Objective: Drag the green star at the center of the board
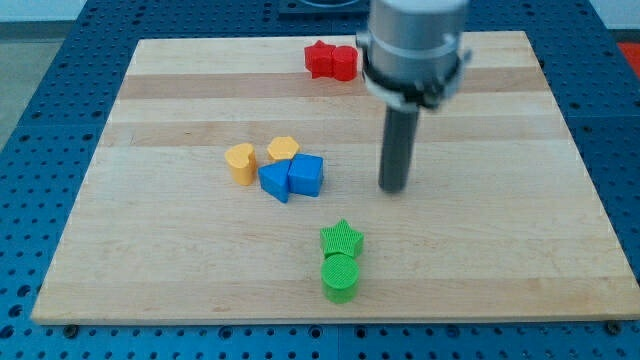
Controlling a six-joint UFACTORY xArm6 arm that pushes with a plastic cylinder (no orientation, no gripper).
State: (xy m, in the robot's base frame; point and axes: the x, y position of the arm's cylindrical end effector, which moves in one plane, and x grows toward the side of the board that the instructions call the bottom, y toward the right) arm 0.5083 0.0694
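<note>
Board [180, 270] edge near green star [341, 238] – my tip [394, 188] above-right

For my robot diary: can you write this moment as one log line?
my tip: above-right of green star, apart | green star: touching green cylinder, below board center | task: not done

**A grey wrist and a dark rod**

The arm shows in the upper right of the frame as a blurred, pale grey cylindrical housing [416, 25] with a smooth metallic sheen. Below it sits a darker ring-shaped collar [414, 85], with small lugs jutting out at its sides. From the collar hangs a straight, round, dark grey rod [398, 145], ending in my tip [394, 189], blunt and flat.
</note>
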